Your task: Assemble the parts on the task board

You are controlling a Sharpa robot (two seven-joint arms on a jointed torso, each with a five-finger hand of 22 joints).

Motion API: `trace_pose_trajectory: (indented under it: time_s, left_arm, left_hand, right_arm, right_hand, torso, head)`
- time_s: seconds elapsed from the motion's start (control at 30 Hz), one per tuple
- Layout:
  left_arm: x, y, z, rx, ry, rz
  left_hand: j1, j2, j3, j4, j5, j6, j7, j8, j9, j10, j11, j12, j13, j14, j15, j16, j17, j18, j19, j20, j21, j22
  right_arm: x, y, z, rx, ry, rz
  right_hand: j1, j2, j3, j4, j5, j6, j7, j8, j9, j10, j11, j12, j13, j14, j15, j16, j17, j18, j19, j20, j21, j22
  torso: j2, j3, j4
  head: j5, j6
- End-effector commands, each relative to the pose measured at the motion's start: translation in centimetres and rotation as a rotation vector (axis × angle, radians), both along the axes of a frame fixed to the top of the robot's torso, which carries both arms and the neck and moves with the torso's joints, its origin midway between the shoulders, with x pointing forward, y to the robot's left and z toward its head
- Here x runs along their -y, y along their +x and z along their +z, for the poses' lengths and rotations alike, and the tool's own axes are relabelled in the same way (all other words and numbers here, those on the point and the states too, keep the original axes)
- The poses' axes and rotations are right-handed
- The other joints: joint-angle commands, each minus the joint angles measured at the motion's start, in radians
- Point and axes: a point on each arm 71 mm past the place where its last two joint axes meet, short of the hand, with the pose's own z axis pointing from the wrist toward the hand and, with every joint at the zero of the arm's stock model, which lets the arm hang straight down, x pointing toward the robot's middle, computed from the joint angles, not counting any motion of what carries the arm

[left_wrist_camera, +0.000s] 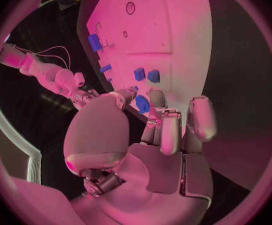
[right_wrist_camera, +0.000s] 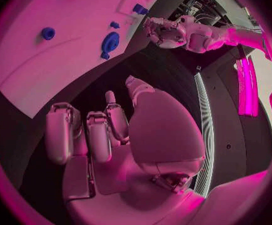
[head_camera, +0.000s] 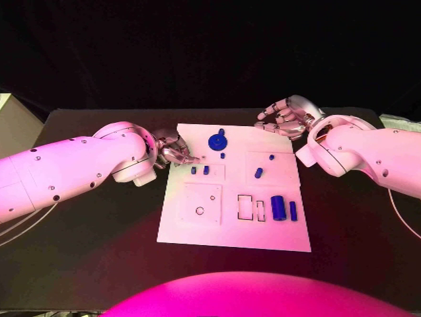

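The board [head_camera: 234, 224] lay mid-table [head_camera: 96, 264]; on it, a disc [head_camera: 216, 141] sat far from the robot, two pegs [head_camera: 285, 208] near its right edge

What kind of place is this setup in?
Probably a robotics lab test bench: a black table carrying a white task board with small blue parts, dark backdrop behind, cables trailing at the sides.

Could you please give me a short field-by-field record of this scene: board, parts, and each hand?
board: white task board on black table
parts: round blue gear-like piece at far edge; two blue cylinders near right edge; small blue pegs beside left hand
left hand: fingertips at board's left edge, nothing visibly held
right hand: off board's far right corner, empty
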Motion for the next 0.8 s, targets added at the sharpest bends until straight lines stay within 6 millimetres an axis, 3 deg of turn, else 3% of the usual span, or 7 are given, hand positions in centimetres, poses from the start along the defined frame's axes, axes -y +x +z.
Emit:
trace_pose_trajectory:
  time_s: [0.03,0.3,0.57,0.8]
  left_arm:
    - [0.2,0.0,-0.1,0.044,0.022,-0.01]
    - [0.1,-0.5,-1.5,0.004,0.077,-0.017]
    - [0.3,-0.7,-1.8,-0.004,0.093,-0.029]
    - [0.6,-0.7,-1.9,-0.012,0.089,-0.037]
  left_hand:
    - [-0.019,0.003,-0.025,0.002,-0.001,0.009,-0.001,0.008,-0.002,0.012,-0.001,0.007,0.003,0.068,0.005,0.005,0.166,0.014,0.006,0.004,0.002,0.003]
    - [-0.042,0.02,-0.109,0.002,-0.001,0.022,-0.013,0.049,0.002,0.021,-0.011,0.015,0.009,0.07,-0.003,0.009,0.172,0.012,0.013,-0.002,0.006,0.01]
    - [-0.041,0.025,-0.124,0.002,0.0,0.025,-0.016,0.059,0.004,0.024,-0.013,0.019,0.014,0.071,-0.005,0.01,0.174,0.012,0.014,-0.004,0.007,0.012]
    - [0.0,0.05,-0.119,-0.003,0.001,0.02,-0.021,0.075,0.004,0.026,-0.018,0.02,0.015,0.072,-0.009,0.012,0.176,0.011,0.016,-0.008,0.008,0.014]
  right_arm:
    - [-0.1,-0.1,0.0,0.001,-0.002,0.019]
    - [-0.1,-0.1,-0.1,0.0,-0.002,0.018]
    - [0.0,-0.1,-0.1,0.0,-0.002,0.018]
    - [-0.1,-0.1,-0.1,-0.001,-0.002,0.019]
  right_hand:
    - [-0.01,0.002,0.005,-0.001,0.004,-0.005,0.001,0.003,-0.001,-0.006,0.0,-0.001,0.054,0.082,0.004,-0.005,0.183,0.006,0.015,0.003,0.002,0.11]
    - [-0.01,0.002,0.005,-0.001,0.004,-0.005,0.001,0.003,-0.001,-0.006,0.0,-0.001,0.054,0.082,0.004,-0.005,0.183,0.006,0.015,0.003,0.002,0.11]
    - [-0.01,0.002,0.005,-0.001,0.004,-0.005,0.001,0.003,-0.001,-0.006,0.0,-0.001,0.054,0.082,0.004,-0.005,0.183,0.006,0.015,0.003,0.002,0.11]
    - [-0.01,0.002,0.005,-0.001,0.004,-0.005,0.001,0.003,-0.001,-0.006,0.0,-0.001,0.054,0.082,0.004,-0.005,0.183,0.006,0.015,0.003,0.002,0.11]
  torso:
    - [0.002,0.0004,-0.0011]
    - [0.002,0.0012,-0.0003]
    - [0.001,0.0007,-0.0007]
    - [0.002,0.0009,-0.0009]
  head:
    - [0.0,0.0]
    - [-0.002,0.0]
    - [-0.001,0.0]
    - [-0.001,0.0]
